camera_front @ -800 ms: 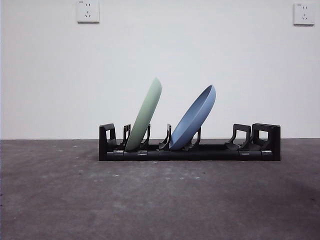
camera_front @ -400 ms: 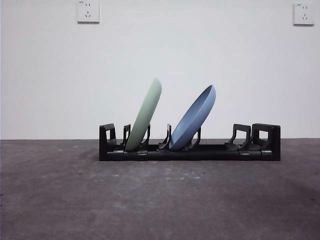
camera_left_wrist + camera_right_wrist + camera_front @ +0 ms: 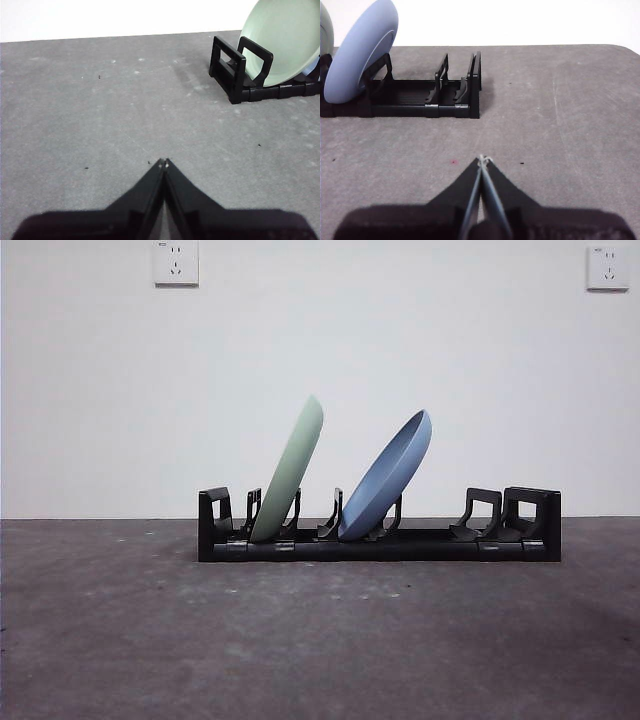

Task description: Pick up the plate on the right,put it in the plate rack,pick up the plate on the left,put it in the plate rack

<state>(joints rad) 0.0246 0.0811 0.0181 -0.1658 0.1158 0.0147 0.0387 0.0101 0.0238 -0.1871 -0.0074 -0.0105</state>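
- Looking across the counter (image 3: 320,640), I judge both placements done: the green plate (image 3: 292,472) and the blue plate (image 3: 388,476) each lean in the plate rack (image 3: 380,540), tilted the same way, well apart from one another.
- Green sits near one blocky end of the rack, blue about the middle — the prongs toward the other end hold nothing.
- My left pincer (image 3: 163,162) is clenched, tips meeting, grasping nothing; it hangs over bare counter with the green plate (image 3: 285,40) and rack end (image 3: 235,70) off to the side.
- My right pincer (image 3: 484,160) is likewise pressed closed on nothing, clear of the rack (image 3: 420,97), with the blue plate (image 3: 362,52) resting in its slot beyond.
- Neither arm shows in the front view, so both wait away from the plates.
- The step in hand, as I judge it, is simply to hold off well — keep both pincers clear of the rack so no knock rocks a leaning plate.
- If anything needs checking, it is the blue plate's steep lean; its lower rim appears seated between prongs, though I cannot see how firmly.
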